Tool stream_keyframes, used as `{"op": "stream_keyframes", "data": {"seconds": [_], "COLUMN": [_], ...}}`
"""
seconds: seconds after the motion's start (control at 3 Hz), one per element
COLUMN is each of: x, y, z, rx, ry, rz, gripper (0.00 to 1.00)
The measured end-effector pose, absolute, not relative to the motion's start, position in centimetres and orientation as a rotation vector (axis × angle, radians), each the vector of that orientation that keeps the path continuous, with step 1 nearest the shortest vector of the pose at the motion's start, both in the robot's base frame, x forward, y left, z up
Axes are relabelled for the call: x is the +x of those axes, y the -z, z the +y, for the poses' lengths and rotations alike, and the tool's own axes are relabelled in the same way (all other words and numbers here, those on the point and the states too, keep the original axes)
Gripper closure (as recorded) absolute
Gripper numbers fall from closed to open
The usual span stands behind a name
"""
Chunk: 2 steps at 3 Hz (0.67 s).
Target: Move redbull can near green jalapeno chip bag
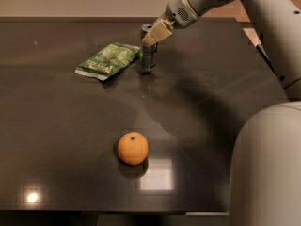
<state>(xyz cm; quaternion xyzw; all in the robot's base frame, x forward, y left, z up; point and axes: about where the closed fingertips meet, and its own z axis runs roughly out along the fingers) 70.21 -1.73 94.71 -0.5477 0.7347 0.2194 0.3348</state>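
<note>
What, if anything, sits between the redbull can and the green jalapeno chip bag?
Nothing visible. The redbull can stands upright right beside the green jalapeno chip bag, at its right end. The gripper is at the can's top, gripping it. The orange sits well toward the front edge, out of the path.
</note>
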Motion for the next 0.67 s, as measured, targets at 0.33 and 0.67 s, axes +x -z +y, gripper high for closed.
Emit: {"op": "stream_keyframes", "data": {"seconds": [0.33, 0.67], "x": [71.1, 71.6], "y": [-94.4, -94.0], "z": [0.3, 1.8], "rx": [-1.456, -1.48], "ry": [-0.558, -0.556], "rz": [1.912, 1.909], "gripper": [1.0, 1.0]}}
